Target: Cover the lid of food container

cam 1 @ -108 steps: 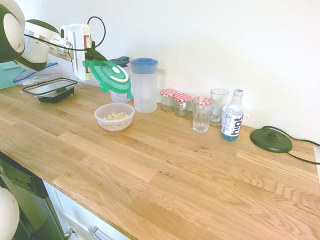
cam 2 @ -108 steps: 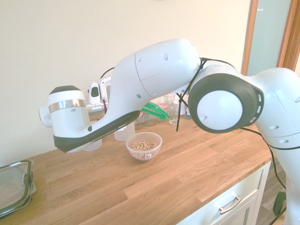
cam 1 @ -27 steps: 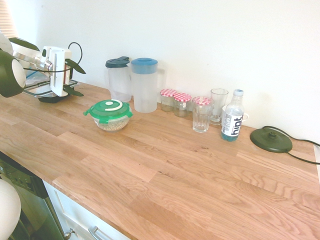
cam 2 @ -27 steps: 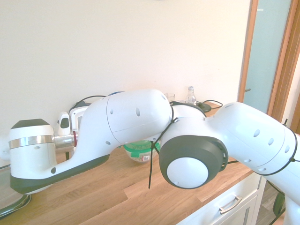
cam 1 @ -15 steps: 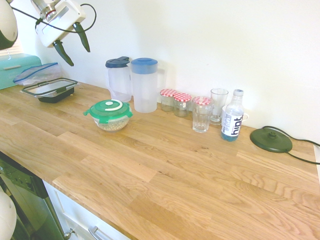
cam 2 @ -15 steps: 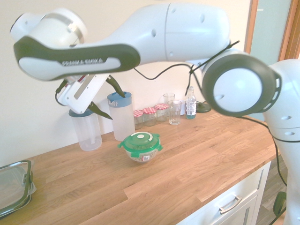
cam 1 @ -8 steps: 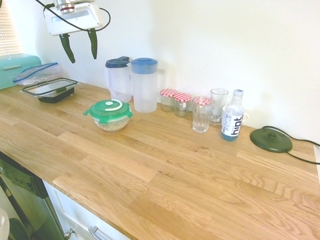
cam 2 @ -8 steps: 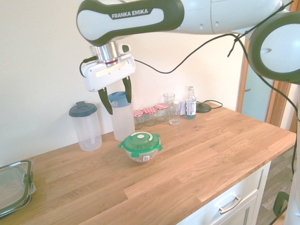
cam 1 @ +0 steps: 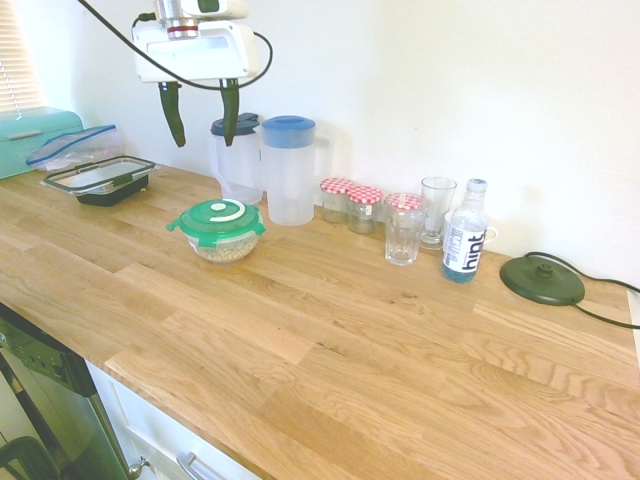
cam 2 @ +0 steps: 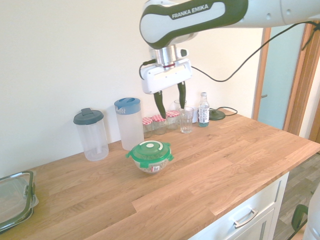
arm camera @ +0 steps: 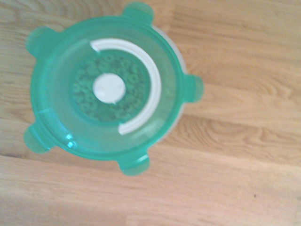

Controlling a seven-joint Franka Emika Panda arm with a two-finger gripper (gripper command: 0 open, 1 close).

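The round green lid [cam 1: 218, 216] [cam 2: 150, 150] [arm camera: 104, 89] lies flat on top of the food container [cam 1: 224, 247] [cam 2: 150, 166], a small clear bowl of beige grain standing on the wooden counter. Through the lid the wrist view shows the food, with the white curved mark and the white centre knob. My gripper [cam 1: 201, 130] [cam 2: 170, 107] hangs high above the lidded bowl, pointing straight down. Its dark fingers [cam 1: 172, 115] stand apart, open, with nothing between them. It touches neither lid nor bowl.
Two tall clear jugs [cam 1: 288, 170] [cam 1: 233, 156] stand by the wall behind the bowl. To the right are red-lidded jars [cam 1: 364, 207], glasses [cam 1: 404, 228], a water bottle [cam 1: 464, 232] and a dark disc with a cord [cam 1: 542, 280]. A rectangular black-rimmed container [cam 1: 99, 179] sits left.
The open, empty gripper has swung across above the counter to hang right over the lidded bowl. The lid has gone from the gripper onto the bowl; the bowl has not moved.
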